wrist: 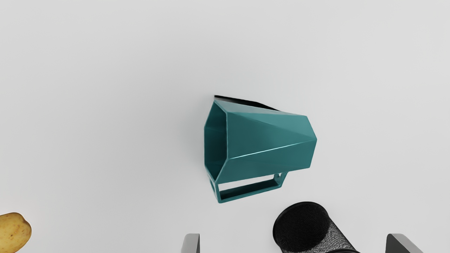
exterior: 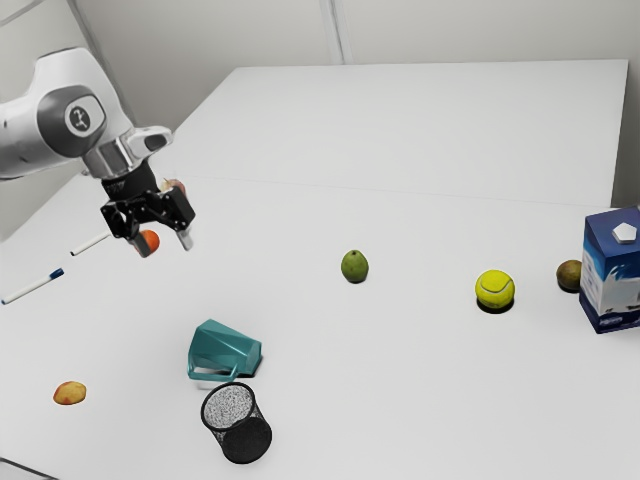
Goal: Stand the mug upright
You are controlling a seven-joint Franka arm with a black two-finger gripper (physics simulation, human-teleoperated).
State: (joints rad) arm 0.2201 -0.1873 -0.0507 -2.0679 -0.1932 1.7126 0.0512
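Mug (exterior: 226, 352): teal and faceted, lying on its side on the bench (exterior: 420, 390), mouth toward the exterior view's left.
Mouth (wrist: 215, 144): thin-walled and likely the best hold, one finger inside and one out, letting the base swing down as the mouth rises.
Walls (wrist: 269, 137): apparently stiff, smooth and fairly light, ceramic or hard plastic; a pinch on slanting facets could slip, and a knock might chip an edge.
Handle (wrist: 249, 191): juts out on the mesh cup's side; gripped alone, it would probably let the body roll.
Mesh cup (exterior: 237, 422): near the handle, tight quarters for a finger.
Hand (exterior: 165, 243): open and empty above the bench, well apart from the mug.
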